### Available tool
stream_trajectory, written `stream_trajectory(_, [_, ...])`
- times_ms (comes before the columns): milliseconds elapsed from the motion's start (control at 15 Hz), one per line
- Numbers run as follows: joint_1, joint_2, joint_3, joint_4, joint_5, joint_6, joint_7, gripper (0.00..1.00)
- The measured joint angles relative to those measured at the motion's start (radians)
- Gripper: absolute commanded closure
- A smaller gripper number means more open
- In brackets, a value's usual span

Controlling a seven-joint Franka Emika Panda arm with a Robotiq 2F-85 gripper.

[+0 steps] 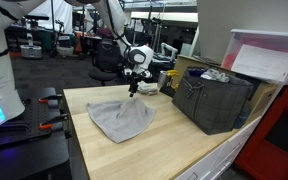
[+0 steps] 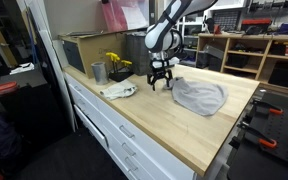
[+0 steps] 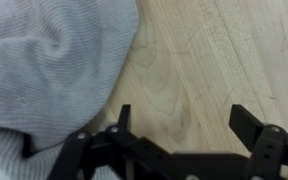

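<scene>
- While the arm (image 2: 176,18) is reaching down over the bench (image 2: 164,125), the jaws are standing wide apart and gripping nothing. In the wrist view only bare wood is showing between the two fingers (image 3: 124,120).
- The grey cloth (image 1: 121,118) is lying crumpled on the bench, at about 7 o'clock from the jaws in an exterior view.
- Seen from the opposite side, the grey cloth (image 2: 200,96) is lying at about 4 o'clock from the jaws.
- In the wrist view the grey cloth (image 3: 54,60) is filling the frame from 9 to 11 o'clock. Its edge is lying just beside one finger, possibly touching it, though the blur is making that hard to tell.
- A dark crate (image 1: 212,100) is sitting on the bench at about 3 o'clock from the jaws, near them.
- A metal cup (image 2: 98,72), a yellow object (image 2: 116,63) and a white rag (image 2: 119,91) are sitting together at about 9 o'clock from the jaws.
</scene>
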Motion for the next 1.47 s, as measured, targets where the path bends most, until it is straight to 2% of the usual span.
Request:
stream_trajectory(400, [0.036, 0.060, -0.059, 0.048, -0.142, 0.054, 0.000, 0.00])
stream_trajectory(467, [0.036, 0.075, -0.073, 0.059, -0.162, 0.067, 0.000, 0.09])
stream_trajectory(533, [0.036, 0.088, -0.085, 0.069, -0.182, 0.077, 0.000, 0.26])
stream_trajectory(733, [0.036, 0.125, -0.113, 0.096, -0.223, 0.107, 0.000, 0.49])
stream_trajectory(1133, [0.035, 0.133, -0.112, 0.118, -0.223, 0.110, 0.000, 0.95])
stream_trajectory(1200, [0.035, 0.132, -0.112, 0.118, -0.223, 0.110, 0.000, 0.99])
stream_trajectory(1467, [0.038, 0.122, -0.127, 0.115, -0.225, 0.101, 0.008, 1.00])
